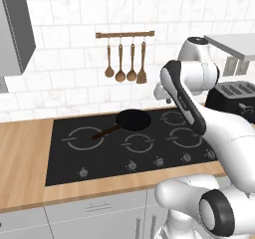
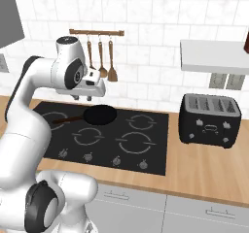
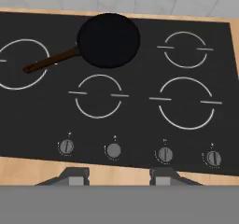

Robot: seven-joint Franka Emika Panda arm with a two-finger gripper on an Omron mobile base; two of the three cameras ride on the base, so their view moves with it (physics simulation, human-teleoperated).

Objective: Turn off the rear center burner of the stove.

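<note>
Gripper (image 3: 116, 177) above stove (image 3: 42, 120) (jaws apart).

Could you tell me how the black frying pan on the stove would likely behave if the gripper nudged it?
The frying pan looks rigid, and on the stove's smooth glass it would probably slide easily. A push on its long thin handle would likely pivot it. Its flat, low shape makes tipping unlikely.

Left base view: high behind arm, looks forward-down over stove (image 1: 64, 158) from bench front edge. Right base view: same stove (image 2: 155, 144), other side, toaster (image 2: 210, 120) end of bench included. Hand view: closer, looks down on stove (image 3: 28, 120), knob row nearest bench front edge.
</note>
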